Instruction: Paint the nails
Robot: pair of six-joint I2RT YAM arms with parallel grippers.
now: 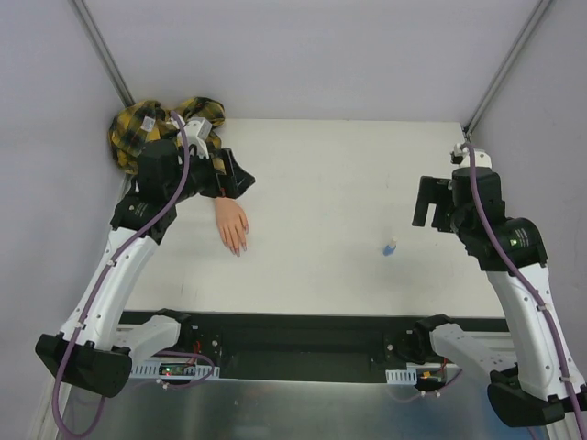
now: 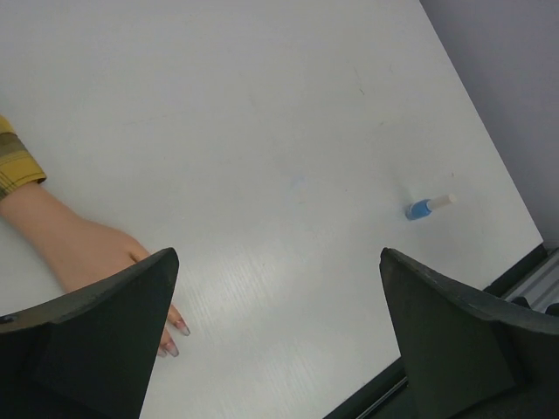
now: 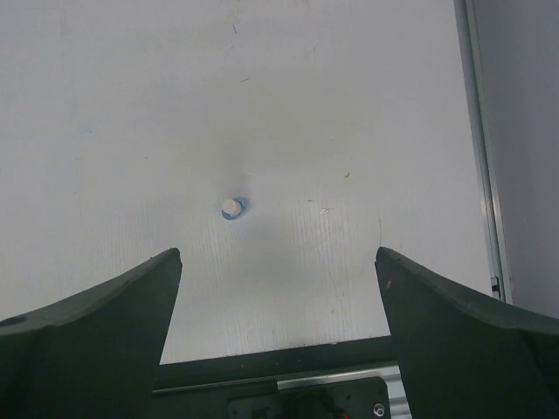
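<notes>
A small flesh-coloured mannequin hand [image 1: 230,223] lies palm down at the table's left, its yellow-black plaid sleeve [image 1: 147,126] bunched at the back left corner. Its glossy pinkish nails [image 1: 238,248] point toward the near edge; two show in the left wrist view [image 2: 177,337]. My left gripper [image 1: 237,176] hovers over the wrist, open and empty. A small blue bottle with a white cap [image 1: 390,247] stands right of centre and shows in both wrist views [image 2: 427,207] [image 3: 232,208]. My right gripper [image 1: 428,202] is open and empty, above the table to the bottle's right.
Grey walls with metal frame posts [image 1: 101,50] enclose the white table [image 1: 330,174]. A dark rail [image 1: 293,335] runs along the near edge between the arm bases.
</notes>
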